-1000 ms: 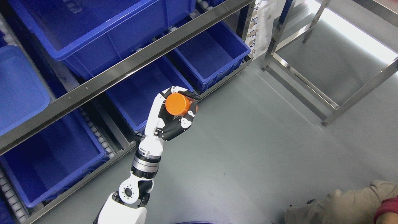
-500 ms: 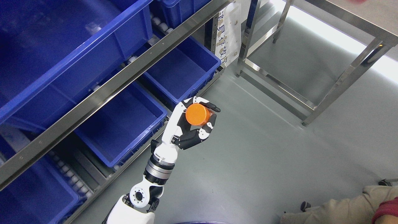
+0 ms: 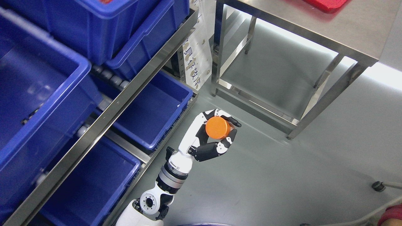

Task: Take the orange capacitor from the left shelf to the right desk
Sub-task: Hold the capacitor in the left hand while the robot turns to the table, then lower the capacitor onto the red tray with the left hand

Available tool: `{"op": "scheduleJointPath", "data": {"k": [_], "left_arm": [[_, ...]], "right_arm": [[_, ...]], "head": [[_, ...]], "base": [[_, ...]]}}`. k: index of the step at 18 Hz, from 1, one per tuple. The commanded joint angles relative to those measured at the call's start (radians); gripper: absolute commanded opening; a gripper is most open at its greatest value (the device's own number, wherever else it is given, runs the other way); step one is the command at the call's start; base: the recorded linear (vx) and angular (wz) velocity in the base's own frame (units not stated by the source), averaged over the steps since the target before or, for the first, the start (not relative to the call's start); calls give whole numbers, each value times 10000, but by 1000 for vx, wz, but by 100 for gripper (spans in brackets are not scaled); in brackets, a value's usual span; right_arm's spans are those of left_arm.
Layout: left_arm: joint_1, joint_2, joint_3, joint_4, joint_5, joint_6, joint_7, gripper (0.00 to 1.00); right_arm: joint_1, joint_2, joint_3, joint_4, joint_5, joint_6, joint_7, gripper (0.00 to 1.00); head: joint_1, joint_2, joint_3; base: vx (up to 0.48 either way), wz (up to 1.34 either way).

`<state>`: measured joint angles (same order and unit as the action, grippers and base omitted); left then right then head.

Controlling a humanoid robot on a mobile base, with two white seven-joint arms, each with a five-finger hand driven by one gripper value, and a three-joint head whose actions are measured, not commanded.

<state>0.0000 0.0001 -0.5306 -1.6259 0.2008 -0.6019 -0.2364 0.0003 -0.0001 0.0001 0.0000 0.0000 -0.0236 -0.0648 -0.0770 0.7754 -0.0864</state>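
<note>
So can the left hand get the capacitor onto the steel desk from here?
Probably not yet: the left hand holds the orange capacitor over open floor, the desk lies well beyond, though nothing blocks the way.

The left hand [image 3: 216, 138] hangs over bare grey floor [image 3: 267, 175] — open room toward the right and bottom. The shelf's steel rail [image 3: 132, 94] and blue bins [image 3: 150, 110] close the left; the desk's leg [image 3: 326, 100] stands ahead — tabletop [image 3: 314, 31] above it.

orange capacitor [image 3: 217, 127]: short cylinder, flat end facing camera, gripped in left hand [image 3: 211, 138], above floor.
</note>
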Motion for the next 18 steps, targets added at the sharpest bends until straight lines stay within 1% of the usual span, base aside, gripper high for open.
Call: {"op": "scheduleJointPath", "data": {"k": [1, 6, 11, 15, 18], "left_arm": [[92, 173, -1628, 45, 1, -25, -75, 1], [-383, 173, -1520, -61, 1, -40, -75, 1], [-521, 173, -1996, -322, 17, -40, -75, 1], [-1516, 173, -1981, -430, 17, 52, -60, 1], [-2283, 173, -1996, -400, 261, 663, 1, 1]], "right_arm": [[227, -174, -108, -175, 61, 6, 3, 100], [227, -174, -108, -175, 62, 6, 3, 100], [227, -174, -108, -175, 77, 6, 3, 100], [227, -174, -108, -175, 61, 6, 3, 100], [227, -174, -108, -175, 61, 6, 3, 100]], "head": [[0, 0, 0], [0, 0, 0], [0, 0, 0], [0, 0, 0], [0, 0, 0]], "base": [[380, -409], [442, -472], [433, -431], [405, -243], [369, -181]]}}
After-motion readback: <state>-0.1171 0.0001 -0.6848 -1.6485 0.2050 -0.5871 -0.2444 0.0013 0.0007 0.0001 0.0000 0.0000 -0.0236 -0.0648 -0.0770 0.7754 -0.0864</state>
